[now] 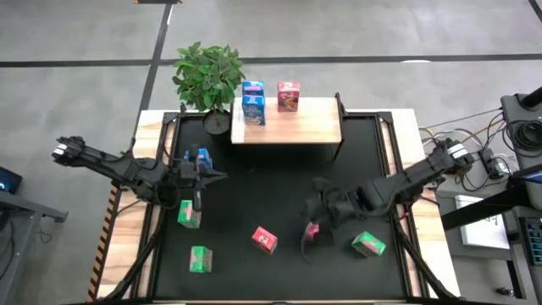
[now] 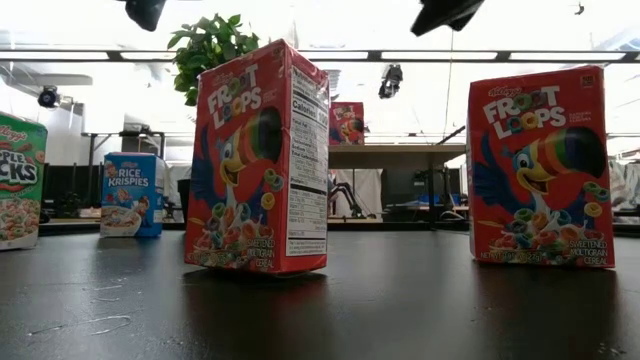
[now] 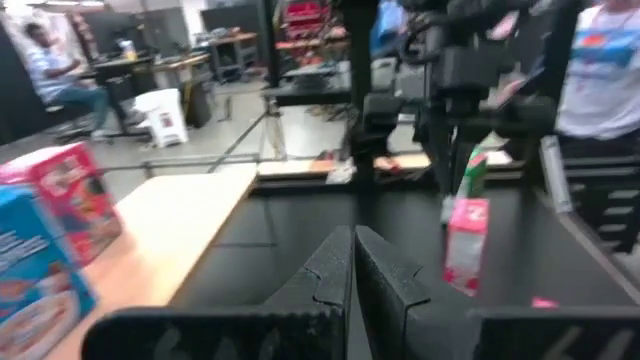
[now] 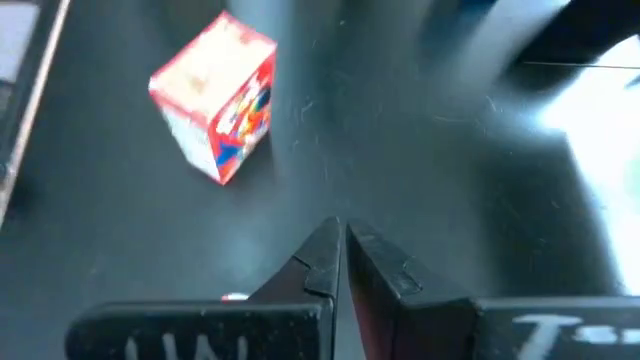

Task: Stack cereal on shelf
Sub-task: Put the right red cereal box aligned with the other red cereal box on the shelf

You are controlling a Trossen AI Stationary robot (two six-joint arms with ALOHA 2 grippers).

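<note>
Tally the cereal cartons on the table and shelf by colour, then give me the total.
Blue cartons: 3
Red cartons: 3
Green cartons: 3
Total: 9

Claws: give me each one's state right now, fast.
Left claw: shut, holding nothing.
Right claw: shut, holding nothing.
</note>
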